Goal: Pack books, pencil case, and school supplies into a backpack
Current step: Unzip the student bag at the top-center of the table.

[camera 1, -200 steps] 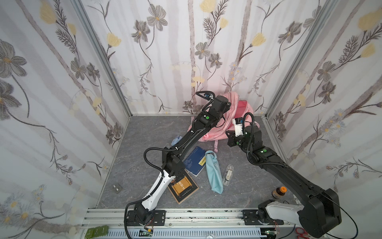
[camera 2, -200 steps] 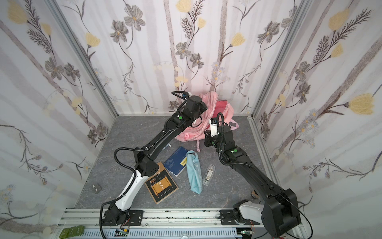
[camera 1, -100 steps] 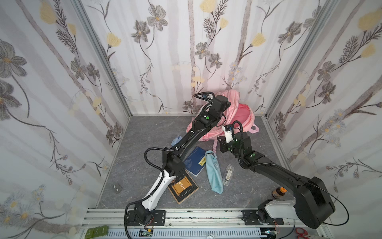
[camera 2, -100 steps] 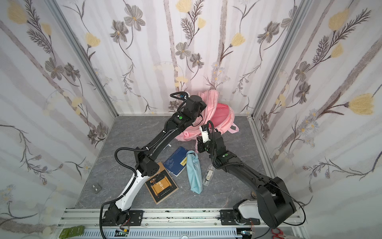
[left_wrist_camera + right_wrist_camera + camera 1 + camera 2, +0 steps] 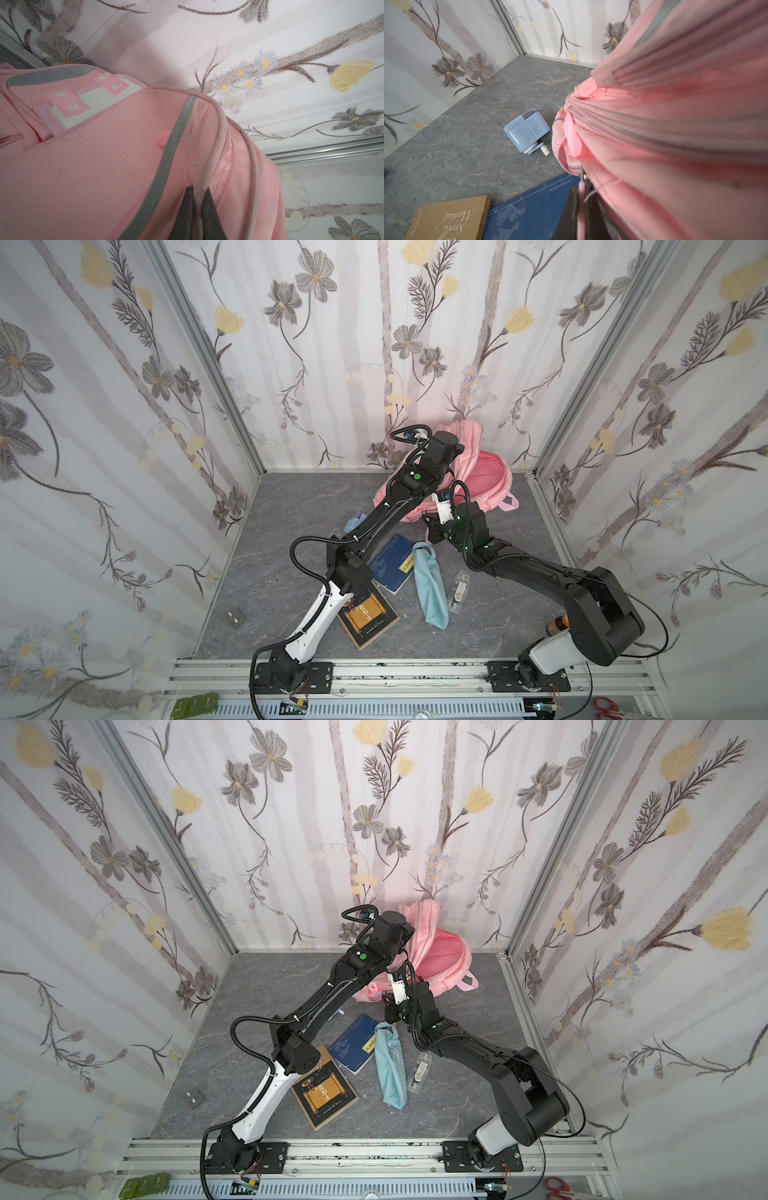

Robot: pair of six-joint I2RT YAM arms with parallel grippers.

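**Two books, one pencil case, two small supplies on the floor; both pincers holding one backpack**

Read the floor as a dial in a top view, with 6 at the rail. Nearest, at about 6, lies the brown book (image 5: 368,616), partly under the left arm. Just beside it at its 1 o'clock is the navy book (image 5: 392,564), which makes two books. One light-blue pencil case (image 5: 430,593) lies at the navy book's 3 o'clock, its far end touching the labelled edge. One clear case (image 5: 457,591) sits just beside the pencil case, again at 3 o'clock. One blue box with a white knob (image 5: 527,129) rests at the navy book's 10 o'clock, near the bag.

Farthest, at 12 to 1, the single backpack (image 5: 486,477) leans on the back wall, its main pocket gaping. The right gripper (image 5: 581,188) is clamped on a pink zip tab of the bag. The left gripper (image 5: 199,189) pinches the bag's piped rim higher up.
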